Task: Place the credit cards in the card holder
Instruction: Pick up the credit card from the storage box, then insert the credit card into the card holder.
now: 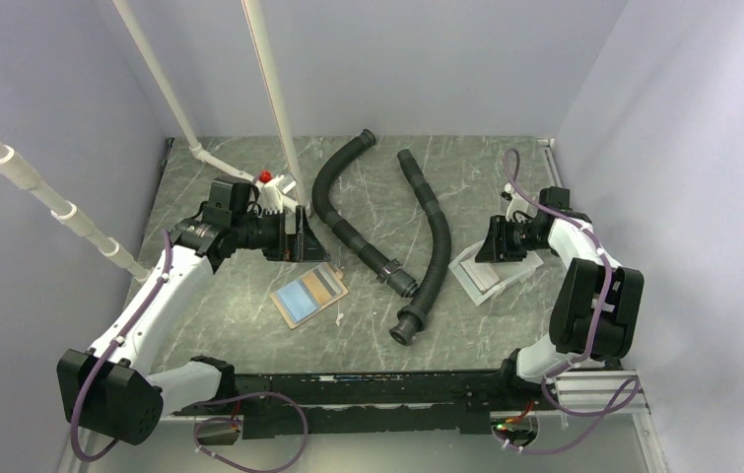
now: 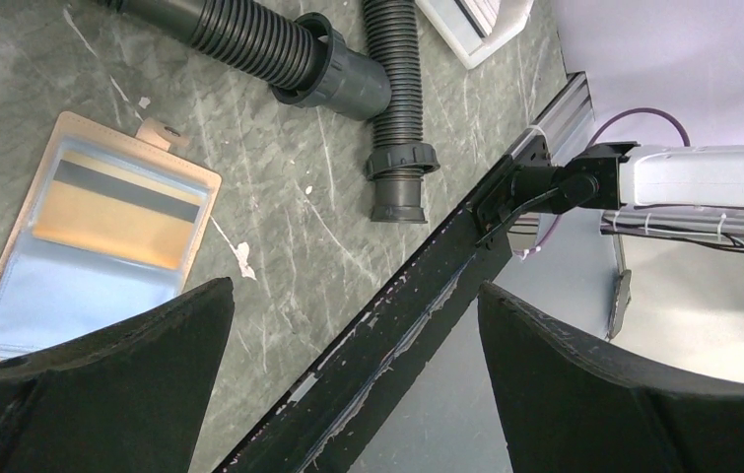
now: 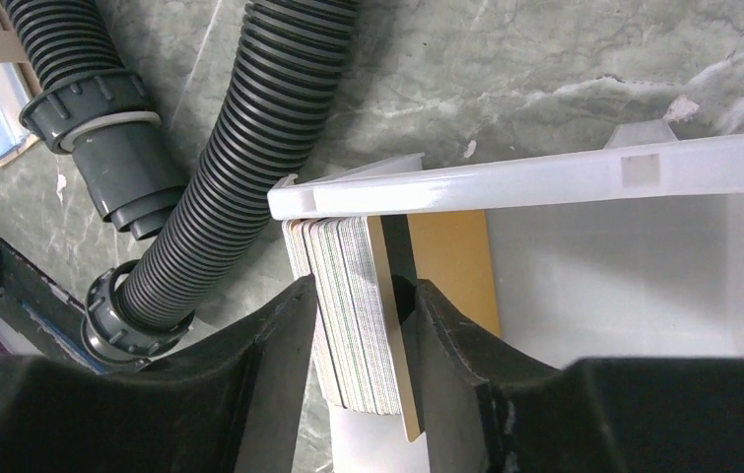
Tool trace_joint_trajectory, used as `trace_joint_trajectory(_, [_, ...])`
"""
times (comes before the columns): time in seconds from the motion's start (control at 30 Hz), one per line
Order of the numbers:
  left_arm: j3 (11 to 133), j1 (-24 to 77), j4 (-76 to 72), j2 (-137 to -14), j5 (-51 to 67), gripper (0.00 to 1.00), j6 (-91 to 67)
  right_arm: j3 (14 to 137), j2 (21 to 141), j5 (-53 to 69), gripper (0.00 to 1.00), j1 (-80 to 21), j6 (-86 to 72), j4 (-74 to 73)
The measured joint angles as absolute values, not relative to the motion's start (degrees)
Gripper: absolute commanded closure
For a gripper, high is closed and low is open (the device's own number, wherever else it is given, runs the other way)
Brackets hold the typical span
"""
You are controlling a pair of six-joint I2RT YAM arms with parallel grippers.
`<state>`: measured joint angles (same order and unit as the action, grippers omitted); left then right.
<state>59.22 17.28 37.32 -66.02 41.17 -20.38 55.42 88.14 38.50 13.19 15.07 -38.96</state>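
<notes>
Top view: we find card holder (image 1: 308, 294) open on tabletop (image 1: 249, 330), well left of white tray (image 1: 476, 281), nearest left fingers (image 1: 306, 244).
Left wrist: those fingers wide apart, empty.
Right wrist: credit cards (image 3: 348, 296) on edge inside tray, between right fingers (image 3: 269, 394); clamped or not, cannot tell.

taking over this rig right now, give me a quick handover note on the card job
The left gripper is open and holds nothing. It hangs above the table beside the card holder.
The right gripper is closing its jaws on the stack of credit cards, which stands on edge in the white tray.
The card holder lies open and flat, with blue and orange showing inside, left of the black hoses.
Under way: the grip on the stack. Whether the holder already has a card in it I cannot tell.
Left: lift the cards out, carry them over and slide them into the holder.
</notes>
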Motion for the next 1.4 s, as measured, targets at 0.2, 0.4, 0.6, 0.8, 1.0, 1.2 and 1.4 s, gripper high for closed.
trace_joint_trajectory(0.2, [59.0,17.0,37.2,-66.0,41.6,0.01,-20.4,55.4,88.0,37.7,0.74,13.2,15.0,-38.9])
trace_joint_trajectory(0.4, [58.8,16.8,37.2,-66.0,42.2,0.01,-20.4,54.3,86.7,36.4,0.87,13.0,14.9,-37.8])
trace_joint_trajectory(0.6, [58.8,16.7,37.2,-66.0,42.2,0.01,-20.4,52.3,81.2,29.6,1.00,10.8,14.4,-34.9])
trace_joint_trajectory(0.8, [58.8,15.7,37.2,-66.3,42.2,0.01,-20.4,50.9,72.2,11.1,1.00,3.4,10.7,-33.3])
trace_joint_trajectory(1.0, [58.2,12.9,36.1,-68.2,42.9,0.00,-20.6,58.5,66.3,-17.6,1.00,-15.5,-0.1,-39.1])
trace_joint_trajectory(1.2, [54.8,12.6,29.0,-71.1,50.6,0.01,-24.1,65.8,66.5,-9.0,1.00,-30.6,-18.6,-33.5])
trace_joint_trajectory(1.4, [46.9,12.6,16.8,-69.1,55.7,0.00,-35.1,59.4,77.0,17.8,1.00,-32.6,-34.5,-12.1])
